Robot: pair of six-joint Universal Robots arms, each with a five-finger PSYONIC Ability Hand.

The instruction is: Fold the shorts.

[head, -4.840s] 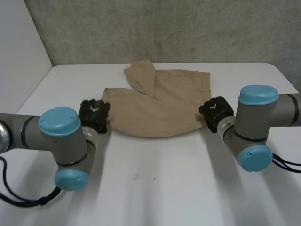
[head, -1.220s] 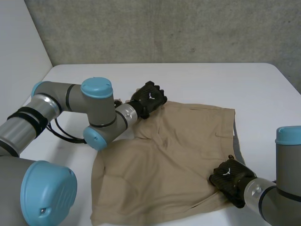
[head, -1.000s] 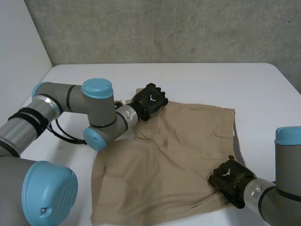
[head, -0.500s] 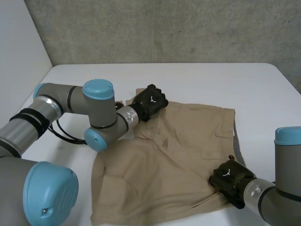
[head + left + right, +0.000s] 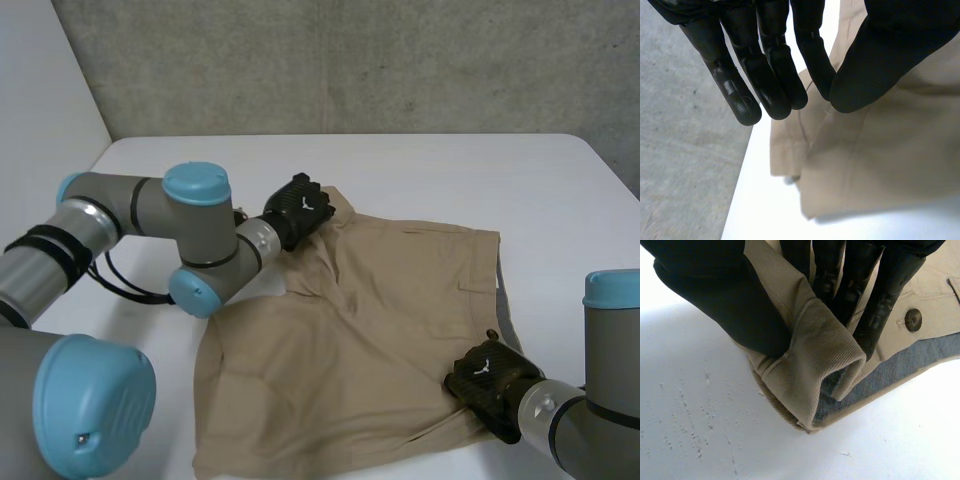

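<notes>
At the far corner of the shorts [image 5: 370,330], spread on the table [image 5: 500,180], the left hand [image 5: 298,203] pinches the cloth, while the right hand [image 5: 487,383] stays pinched on the near corner, so flattening looks done, folding next.

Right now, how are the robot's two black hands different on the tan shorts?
The right hand pinches a fold of the tan cloth shorts between thumb and fingers; the left hand also pinches the cloth between thumb and finger. The right hand is at the shorts' near edge, beside a small brown button; the left hand is at the far corner. Both hands are black and sit at the edge of the shorts.
</notes>
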